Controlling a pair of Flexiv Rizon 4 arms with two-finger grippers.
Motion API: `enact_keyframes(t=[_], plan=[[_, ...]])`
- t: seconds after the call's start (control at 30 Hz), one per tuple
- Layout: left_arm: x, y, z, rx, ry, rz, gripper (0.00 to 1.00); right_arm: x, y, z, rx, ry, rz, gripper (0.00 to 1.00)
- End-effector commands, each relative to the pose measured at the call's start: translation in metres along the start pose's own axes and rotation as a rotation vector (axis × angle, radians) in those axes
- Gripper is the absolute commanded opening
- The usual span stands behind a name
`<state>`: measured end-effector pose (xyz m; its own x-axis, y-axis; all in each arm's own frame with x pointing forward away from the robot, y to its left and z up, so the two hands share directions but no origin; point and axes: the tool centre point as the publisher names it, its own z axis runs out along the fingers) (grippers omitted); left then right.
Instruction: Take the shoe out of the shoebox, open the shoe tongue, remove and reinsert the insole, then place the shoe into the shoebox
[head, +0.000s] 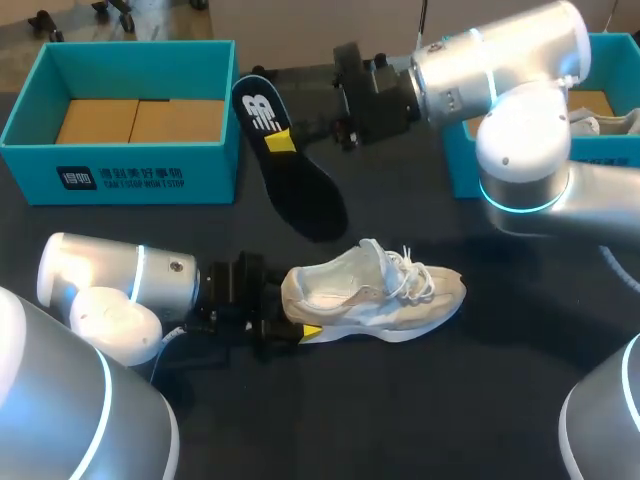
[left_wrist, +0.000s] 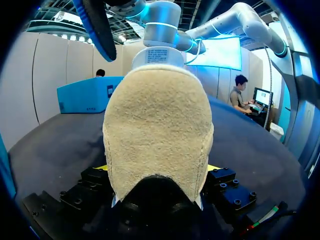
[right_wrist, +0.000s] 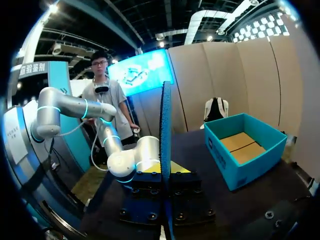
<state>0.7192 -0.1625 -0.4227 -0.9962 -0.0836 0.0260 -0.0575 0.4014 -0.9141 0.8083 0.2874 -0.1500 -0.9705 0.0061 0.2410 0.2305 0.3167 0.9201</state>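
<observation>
- Left gripper (head: 285, 312): comes in from 8 o'clock of the table in the head view. Its fingers are clamped on the heel of the shoe (head: 375, 290) from both sides. In the left wrist view the gripper (left_wrist: 157, 172) has the tan heel (left_wrist: 157, 125) filling the gap, with a sliver of yellow tip on each side.
- Shoe: pale beige and white sneaker, resting on its sole on the dark table (head: 480, 400) just past centre toward 5 o'clock. Heel points to 9 o'clock, toe to 3 o'clock. White laces lie loose over the tongue and the opening faces up.
- Right gripper (head: 318, 128): reaches in from 2 o'clock to about 12 o'clock of the table. Its fingers are pinched on the insole (head: 290, 165) near its heel end. In the right wrist view the gripper (right_wrist: 165, 172) holds the insole (right_wrist: 165, 130) edge-on, upright between the two fingers.
- Insole: dark, with a white logo and the gripper's yellow fingertip at the held end. It is off the table, slanting from 11 o'clock down to 5 o'clock, apart from the shoe and at the shoe's 11 o'clock.
- Shoebox (head: 120, 170): teal, open, at 10 o'clock of the table, with brown cardboard showing inside. It is just at 9 o'clock of the insole.
- Second teal box (head: 462, 160): at 2 o'clock, partly hidden behind the right arm; contents cannot be made out.
</observation>
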Motion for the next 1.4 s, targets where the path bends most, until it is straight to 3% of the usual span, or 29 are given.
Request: enact_keyframes(t=[0.03, 0.2, 0.43, 0.67, 1.13, 1.4], plan=[[0.000, 0.000, 0.001, -0.004, 0.002, 0.000, 0.00, -0.001, 0.002, 0.001, 0.017, 0.001, 0.002, 0.00], [0.000, 0.000, 0.001, -0.004, 0.002, 0.000, 0.00, -0.004, 0.010, -0.008, 0.008, -0.019, 0.017, 0.00], [0.000, 0.000, 0.001, -0.004, 0.002, 0.000, 0.00, -0.003, 0.032, -0.040, 0.085, -0.073, 0.079, 0.00], [0.000, 0.000, 0.001, -0.004, 0.002, 0.000, 0.00, 0.006, 0.046, -0.068, 0.014, -0.124, 0.217, 0.00], [0.000, 0.000, 0.001, -0.004, 0.002, 0.000, 0.00, 0.039, 0.064, -0.102, 0.051, -0.120, 0.318, 0.00], [0.000, 0.000, 0.001, -0.004, 0.002, 0.000, 0.00, 0.072, 0.072, -0.125, 0.030, -0.140, 0.336, 0.00]])
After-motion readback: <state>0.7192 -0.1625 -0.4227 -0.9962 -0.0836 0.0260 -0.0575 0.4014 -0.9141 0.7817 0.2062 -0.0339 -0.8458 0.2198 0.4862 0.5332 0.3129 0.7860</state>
